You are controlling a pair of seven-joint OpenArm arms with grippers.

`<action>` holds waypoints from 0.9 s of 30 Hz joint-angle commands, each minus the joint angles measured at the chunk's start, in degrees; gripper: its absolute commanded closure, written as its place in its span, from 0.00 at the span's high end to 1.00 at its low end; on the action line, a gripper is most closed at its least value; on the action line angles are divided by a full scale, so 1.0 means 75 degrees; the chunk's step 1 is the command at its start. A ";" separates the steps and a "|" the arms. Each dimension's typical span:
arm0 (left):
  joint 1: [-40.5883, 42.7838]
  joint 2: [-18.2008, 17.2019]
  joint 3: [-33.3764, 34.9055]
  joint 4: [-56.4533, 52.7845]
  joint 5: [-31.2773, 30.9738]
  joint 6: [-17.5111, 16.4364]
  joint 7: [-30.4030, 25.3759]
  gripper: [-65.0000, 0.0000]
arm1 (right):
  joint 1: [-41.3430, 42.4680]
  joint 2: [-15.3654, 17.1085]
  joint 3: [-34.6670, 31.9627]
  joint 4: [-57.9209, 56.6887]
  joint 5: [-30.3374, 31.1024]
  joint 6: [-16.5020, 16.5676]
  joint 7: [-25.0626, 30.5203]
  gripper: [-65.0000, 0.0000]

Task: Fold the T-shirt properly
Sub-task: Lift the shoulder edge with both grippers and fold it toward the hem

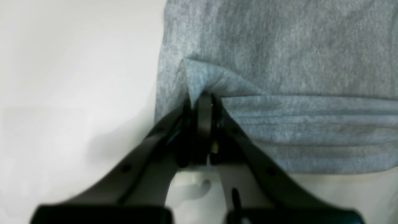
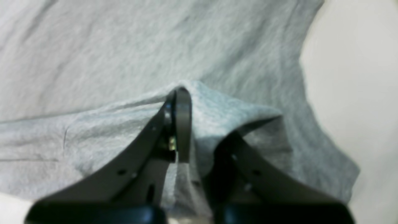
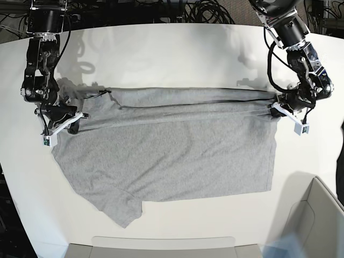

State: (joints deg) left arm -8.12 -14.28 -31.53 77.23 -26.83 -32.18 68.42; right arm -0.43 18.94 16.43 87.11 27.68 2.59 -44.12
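Note:
The heather-grey T-shirt (image 3: 172, 150) lies spread on the white table (image 3: 172, 59), plain side up, with its far edge folded over in a long band between the two grippers. One sleeve (image 3: 123, 209) points toward the front. My left gripper (image 3: 275, 110) is shut on the folded hem corner at the shirt's right end. In the left wrist view the left gripper (image 1: 202, 98) pinches a peak of T-shirt cloth (image 1: 279, 46). My right gripper (image 3: 75, 119) is shut on the left end. In the right wrist view the right gripper (image 2: 189, 96) has T-shirt cloth (image 2: 124, 46) draped over one finger.
A grey bin (image 3: 317, 215) stands at the front right corner, and a flat grey tray edge (image 3: 161, 247) runs along the front. Black cables (image 3: 204, 11) lie behind the table. Bare tabletop shows behind and to either side of the shirt.

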 commanded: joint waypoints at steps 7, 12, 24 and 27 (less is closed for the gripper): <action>-0.0506 -0.0141 -0.0034 -0.0235 -0.0051 0.0007 -0.0349 0.00 | 0.0555 0.0130 0.0043 -0.0837 -0.0028 0.0364 0.0660 0.00; -0.0717 -0.0141 0.0013 -0.0246 -0.0051 0.0007 -0.0349 0.00 | 0.0625 0.0141 0.0043 -0.0872 -0.0028 0.0364 0.1000 0.00; -0.1103 -0.0258 0.0025 -0.1090 -0.0051 0.0019 -0.0666 0.00 | 0.1528 0.0247 -0.0356 -0.1704 -0.0040 0.0364 0.1036 0.00; -0.1103 -0.0270 0.0025 -0.1219 -0.0051 0.0019 -0.0830 0.00 | 0.1727 0.0247 -0.0356 -0.1774 -0.0040 0.0364 0.1036 0.00</action>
State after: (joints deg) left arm -15.51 -15.35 -31.38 67.31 -27.00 -32.16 63.02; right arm 11.00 19.66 13.32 73.03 27.35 5.17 -38.04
